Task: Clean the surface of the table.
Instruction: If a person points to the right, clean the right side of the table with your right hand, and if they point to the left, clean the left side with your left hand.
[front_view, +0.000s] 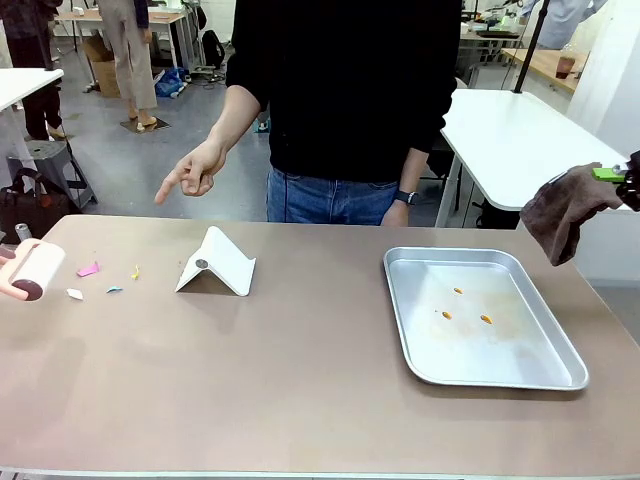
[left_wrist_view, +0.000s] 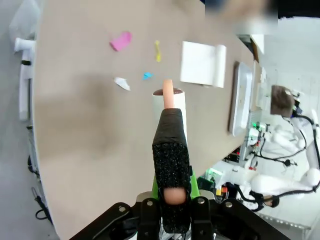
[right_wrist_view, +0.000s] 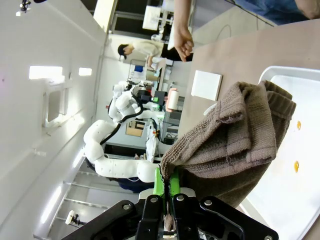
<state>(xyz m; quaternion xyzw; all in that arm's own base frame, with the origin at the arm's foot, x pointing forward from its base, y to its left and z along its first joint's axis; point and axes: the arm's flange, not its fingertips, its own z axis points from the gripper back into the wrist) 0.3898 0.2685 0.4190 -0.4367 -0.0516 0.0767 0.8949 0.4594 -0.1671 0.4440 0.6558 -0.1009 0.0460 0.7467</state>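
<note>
L hand roller, R hand cloth, littered table

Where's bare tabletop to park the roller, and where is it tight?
Widest free patch: the near half of the table, from the left edge to the tray. Also bare: the gap between the white stand and the tray. Tight: the far left, where paper scraps lie beside the roller, near the person's hand.
</note>
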